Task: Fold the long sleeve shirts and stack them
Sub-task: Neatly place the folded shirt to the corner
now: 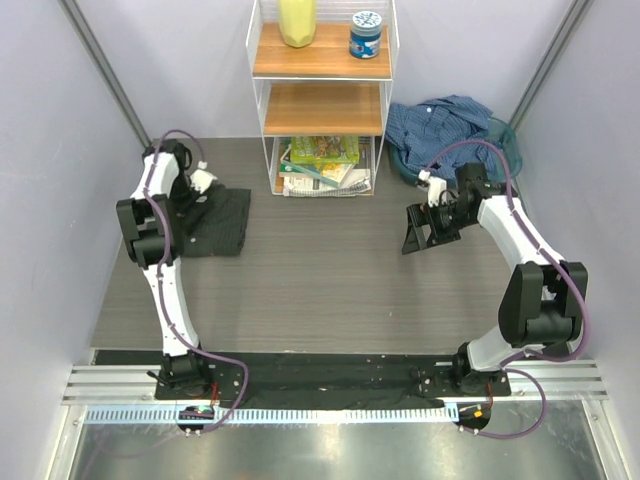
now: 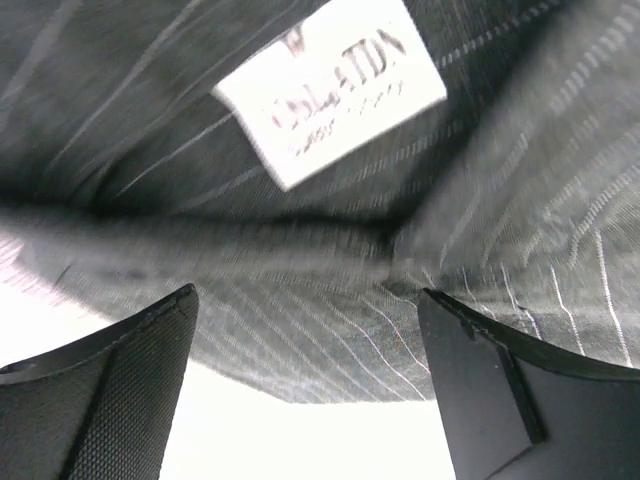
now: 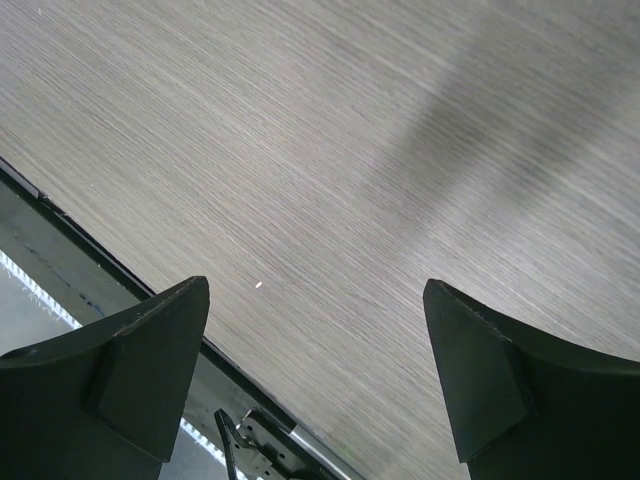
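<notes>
Left gripper (image 2: 308, 292) and right gripper (image 3: 315, 285) were seen released, empty; the blue shirt (image 1: 445, 125) at one o'clock was judged best seized by one edge.

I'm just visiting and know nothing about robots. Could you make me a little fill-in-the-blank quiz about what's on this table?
1. The left gripper hovers over the dark pinstriped shirt, which is already ____.
2. The crumpled shirt beside the shelf is ____ in colour.
3. The right gripper hangs over bare table with jaws ____.
4. The label on the dark shirt is ____.
Missing words: folded; blue; open; white.
</notes>
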